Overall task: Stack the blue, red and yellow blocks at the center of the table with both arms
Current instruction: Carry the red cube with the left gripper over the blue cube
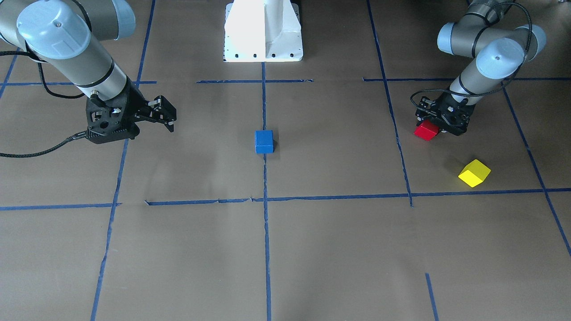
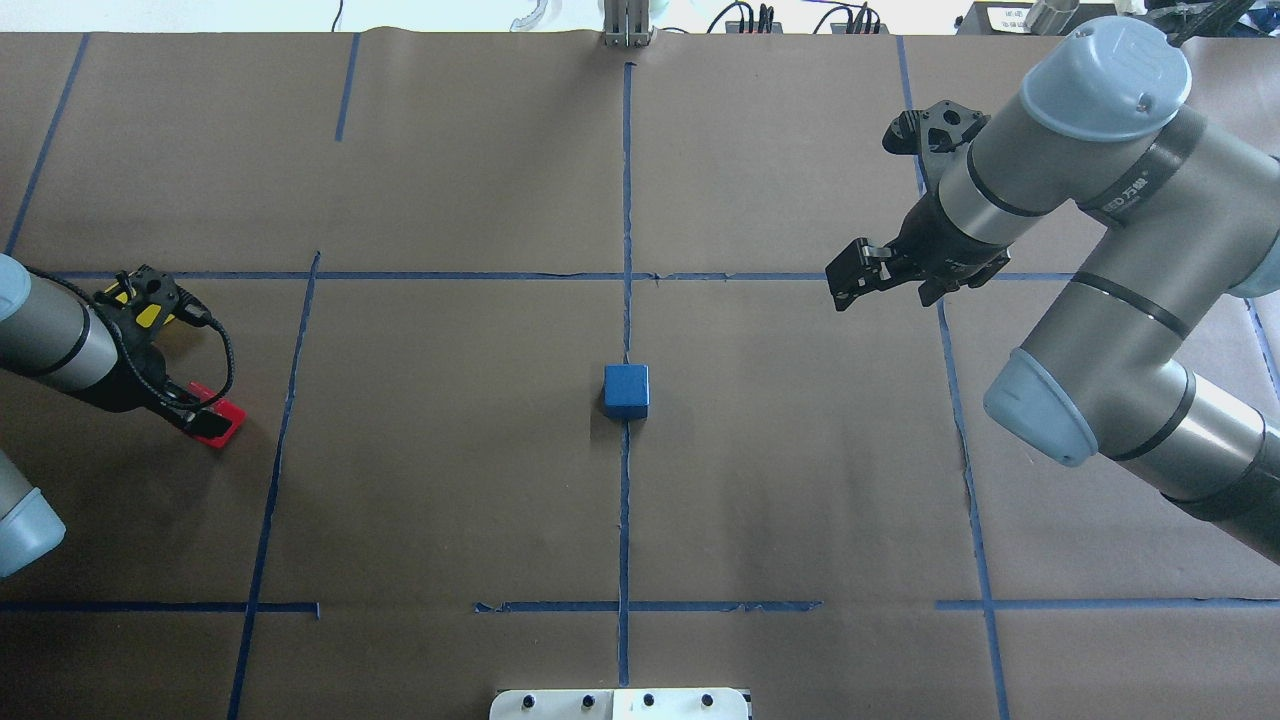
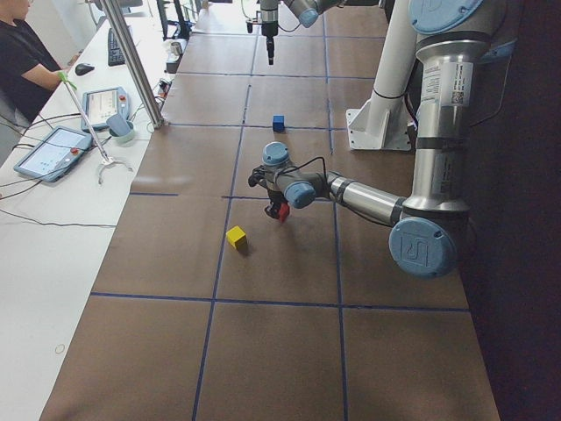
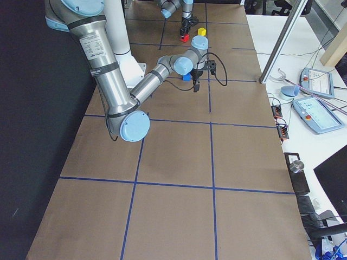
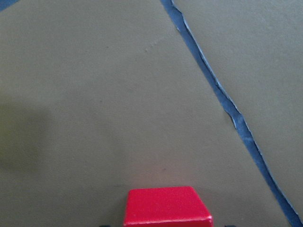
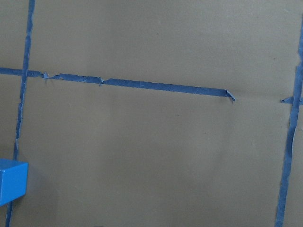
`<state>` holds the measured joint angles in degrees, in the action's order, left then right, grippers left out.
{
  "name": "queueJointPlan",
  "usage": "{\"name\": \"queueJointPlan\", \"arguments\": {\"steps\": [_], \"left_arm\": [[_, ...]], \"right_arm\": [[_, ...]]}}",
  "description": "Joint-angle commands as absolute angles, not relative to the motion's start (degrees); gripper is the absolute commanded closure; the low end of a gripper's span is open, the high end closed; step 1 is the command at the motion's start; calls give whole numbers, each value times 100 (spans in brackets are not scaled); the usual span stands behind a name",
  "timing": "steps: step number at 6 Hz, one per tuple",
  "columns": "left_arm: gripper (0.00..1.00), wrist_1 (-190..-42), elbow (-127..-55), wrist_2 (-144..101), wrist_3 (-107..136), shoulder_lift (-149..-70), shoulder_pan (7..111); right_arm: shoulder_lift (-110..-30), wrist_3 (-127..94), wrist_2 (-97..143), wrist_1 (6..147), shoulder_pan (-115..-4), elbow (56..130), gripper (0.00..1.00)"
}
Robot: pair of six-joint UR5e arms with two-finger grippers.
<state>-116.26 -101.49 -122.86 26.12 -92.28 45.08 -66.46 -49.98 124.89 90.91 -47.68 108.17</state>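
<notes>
One red block (image 1: 426,130) in left claw (image 1: 432,125)

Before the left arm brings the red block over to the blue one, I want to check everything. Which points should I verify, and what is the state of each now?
1. Left gripper shut on the red block: ok.
2. Red block lifted free of the table: cannot tell.
3. Blue block on the middle tape line, nothing on top of it: ok.
4. Right gripper open, empty and off to the far side of the blue block: ok.
5. Yellow block apart from the left gripper and not between red and blue: ok.
</notes>
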Motion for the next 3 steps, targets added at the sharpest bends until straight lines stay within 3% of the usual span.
{"name": "queueJointPlan", "arguments": {"steps": [1, 3], "left_arm": [[96, -10939, -10230, -12261, 3467, -10312, 4500], [98, -9254, -10222, -12252, 4635, -11832, 4038]], "right_arm": [[-6775, -4975, 12551, 9079, -4938, 10819, 0], [-6986, -4573, 12882, 9097, -5333, 10793, 0]]}}
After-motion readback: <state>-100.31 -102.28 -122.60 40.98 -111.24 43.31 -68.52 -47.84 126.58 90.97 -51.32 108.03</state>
